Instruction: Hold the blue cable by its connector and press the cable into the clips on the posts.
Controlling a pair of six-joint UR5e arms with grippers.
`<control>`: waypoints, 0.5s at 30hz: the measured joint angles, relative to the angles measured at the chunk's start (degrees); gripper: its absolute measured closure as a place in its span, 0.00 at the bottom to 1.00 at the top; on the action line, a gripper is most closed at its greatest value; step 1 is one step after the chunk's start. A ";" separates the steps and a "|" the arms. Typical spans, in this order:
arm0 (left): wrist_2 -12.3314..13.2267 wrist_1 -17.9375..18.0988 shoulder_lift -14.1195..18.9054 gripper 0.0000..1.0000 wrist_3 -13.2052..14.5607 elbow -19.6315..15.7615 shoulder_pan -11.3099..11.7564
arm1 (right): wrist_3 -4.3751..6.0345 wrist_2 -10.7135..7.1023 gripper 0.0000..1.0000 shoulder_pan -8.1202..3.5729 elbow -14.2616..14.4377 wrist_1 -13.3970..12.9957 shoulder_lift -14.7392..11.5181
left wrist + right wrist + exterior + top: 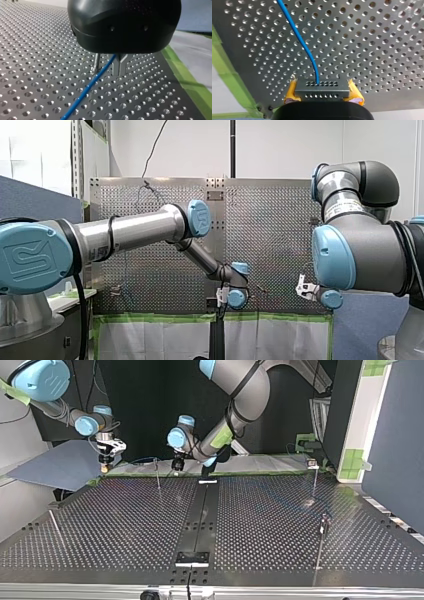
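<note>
Only the right wrist view is showing my right hand (323, 91) clenching the blue cable (299, 37)'s connector (322, 87); my left hand (177, 465) is gripping the cable.

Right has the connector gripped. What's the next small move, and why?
Probably ease my right gripper, shut on the connector, toward the nearest post, keeping the blue cable taut. The cable runs from the connector past that post to my left gripper, and I cannot see it seated in any clip yet.
</note>
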 joint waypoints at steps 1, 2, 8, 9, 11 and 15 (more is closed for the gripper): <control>-0.05 -0.02 -0.01 1.00 0.01 0.19 0.04 | 0.12 -0.02 1.00 -0.03 -0.08 -0.13 0.00; -0.04 -0.04 -0.02 1.00 0.02 0.36 0.06 | 0.21 -0.02 1.00 -0.06 -0.15 -0.21 0.00; 0.42 -0.08 0.00 1.00 0.04 1.55 0.10 | 0.54 -0.14 1.00 -0.17 -0.73 -0.45 0.03; 0.58 -0.08 0.00 1.00 0.04 1.71 0.10 | 0.59 -0.25 1.00 -0.20 -0.95 -0.48 0.04; 0.92 -0.09 -0.02 1.00 0.04 2.04 0.10 | 0.64 -0.47 1.00 -0.22 -1.19 -0.58 0.05; 1.53 -0.08 0.00 1.00 0.04 2.50 0.04 | 0.68 -1.40 1.00 -0.25 -1.41 -1.31 0.06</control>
